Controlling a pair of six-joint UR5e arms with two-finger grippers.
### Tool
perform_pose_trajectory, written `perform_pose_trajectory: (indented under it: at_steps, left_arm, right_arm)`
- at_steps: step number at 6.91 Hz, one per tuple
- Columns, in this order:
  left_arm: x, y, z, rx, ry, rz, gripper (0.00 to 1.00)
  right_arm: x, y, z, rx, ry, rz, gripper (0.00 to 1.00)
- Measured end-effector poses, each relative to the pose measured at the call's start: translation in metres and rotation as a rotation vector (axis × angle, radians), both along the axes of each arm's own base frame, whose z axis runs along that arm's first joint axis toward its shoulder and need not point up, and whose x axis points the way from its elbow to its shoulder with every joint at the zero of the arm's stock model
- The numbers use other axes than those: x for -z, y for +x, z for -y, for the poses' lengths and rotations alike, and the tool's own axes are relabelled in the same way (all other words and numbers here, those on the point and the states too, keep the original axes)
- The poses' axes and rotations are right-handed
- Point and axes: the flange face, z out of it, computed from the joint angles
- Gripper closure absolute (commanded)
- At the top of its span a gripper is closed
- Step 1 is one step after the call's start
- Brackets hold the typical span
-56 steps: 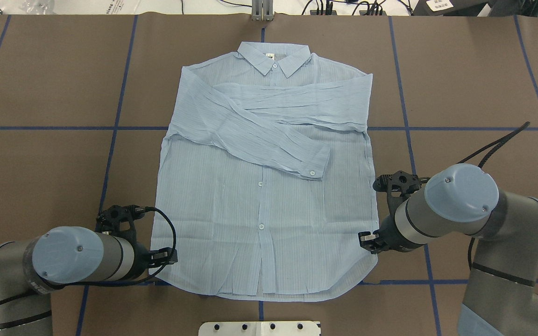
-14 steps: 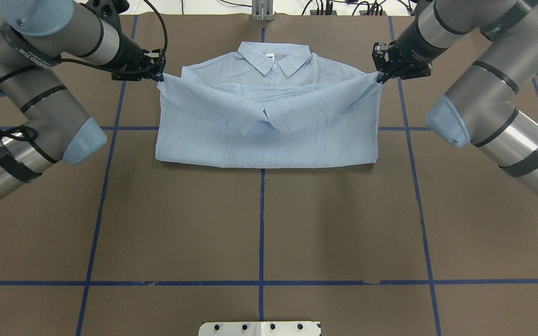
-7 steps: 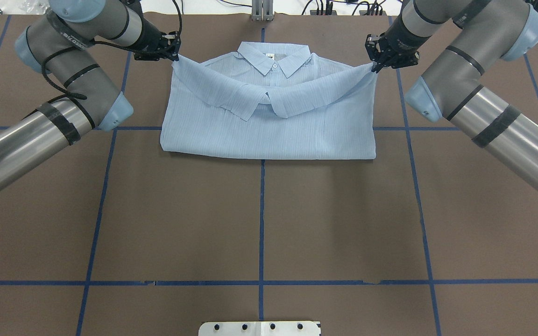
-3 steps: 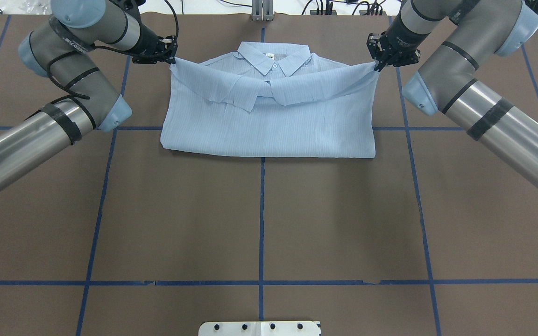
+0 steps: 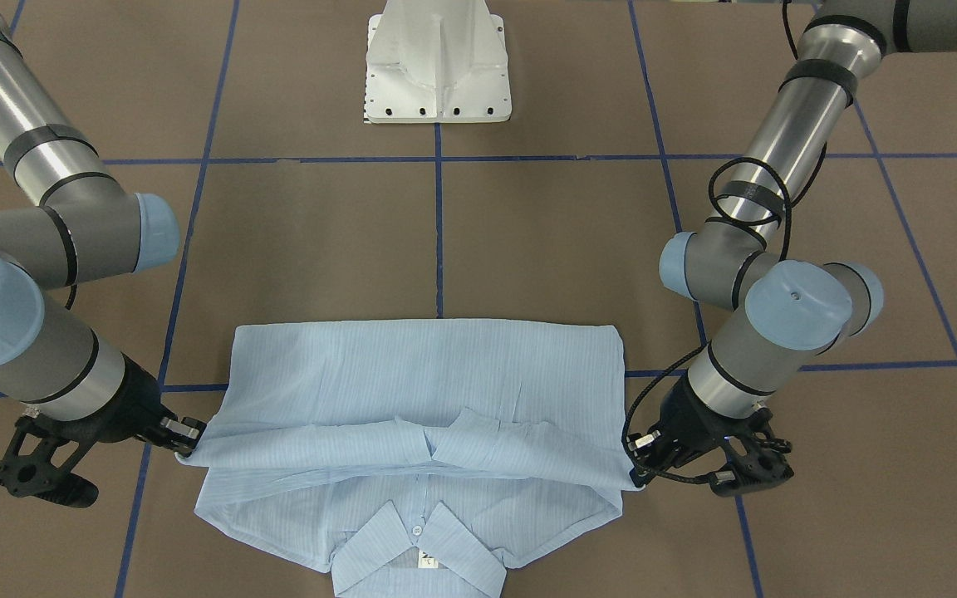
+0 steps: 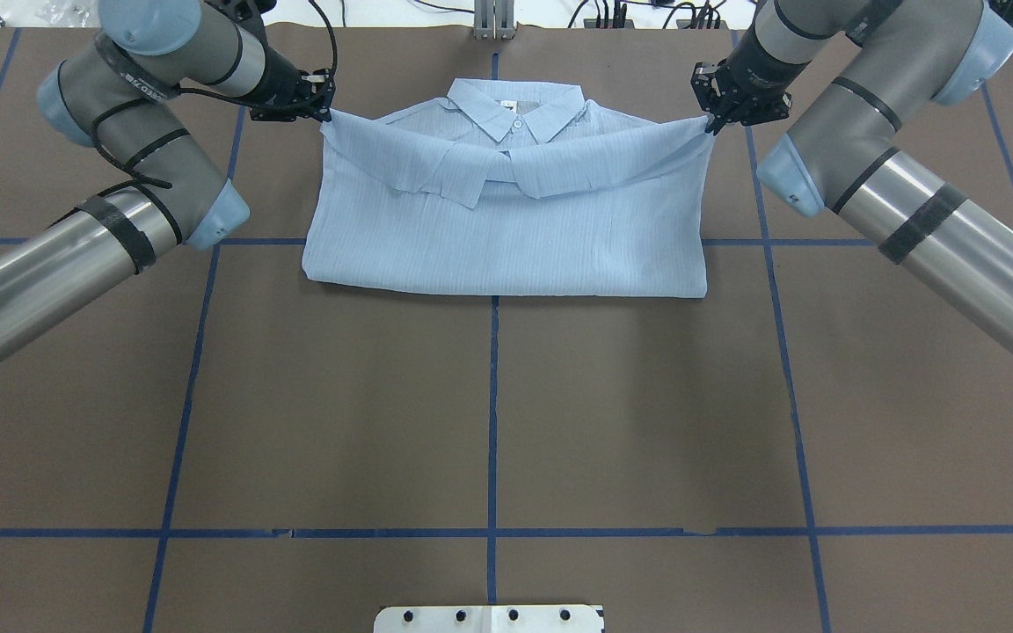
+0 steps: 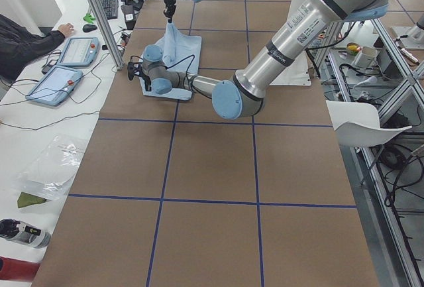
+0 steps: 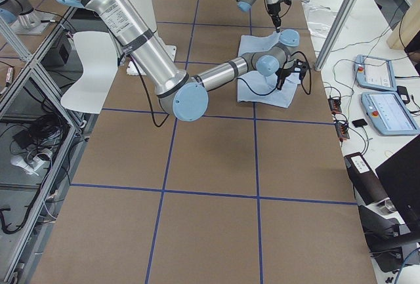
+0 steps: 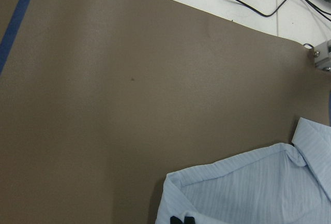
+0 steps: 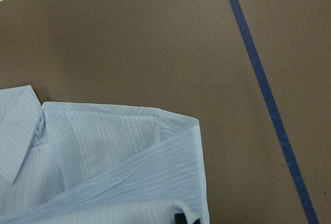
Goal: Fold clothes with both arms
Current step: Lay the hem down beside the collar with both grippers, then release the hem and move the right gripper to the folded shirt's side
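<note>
Left gripper (image 6: pixel 322 116) and right gripper (image 6: pixel 714 125) each pinch one hem corner of the pale blue striped shirt (image 6: pixel 506 237). The shirt lies far-centre on the table (image 6: pixel 339 413), doubled hem-to-shoulders. The half-fold looks nearly laid. The next move probably calls for lowering both corners, releasing them and backing outward.

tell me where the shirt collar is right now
In the overhead view the collar lies far-middle on the table, between the left gripper and right gripper holding the shirt.
</note>
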Motion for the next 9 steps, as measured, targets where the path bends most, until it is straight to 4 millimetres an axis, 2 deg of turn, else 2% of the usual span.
perform_pose_trajectory:
  at_steps: [1,2,6,7,9]
  left_arm:
    - [0.001,0.000,0.000,0.001,0.004,-0.001,0.22]
    - [0.001,0.000,0.000,0.003,0.007,-0.002,0.01]
    - [0.003,-0.001,0.000,0.003,0.014,-0.002,0.01]
    - [0.011,-0.003,-0.002,0.003,0.018,-0.011,0.01]
    - [0.028,-0.008,-0.008,0.008,0.016,-0.027,0.01]
  right_arm:
    - [0.000,-0.002,-0.001,0.002,0.000,0.000,0.00]
    - [-0.002,-0.004,-0.001,0.005,-0.002,-0.003,0.00]
    - [-0.014,-0.007,0.000,0.012,-0.017,-0.013,0.00]
    - [-0.020,-0.012,-0.008,0.026,-0.006,-0.008,0.00]
    - [-0.050,-0.042,-0.056,0.089,0.037,0.027,0.00]
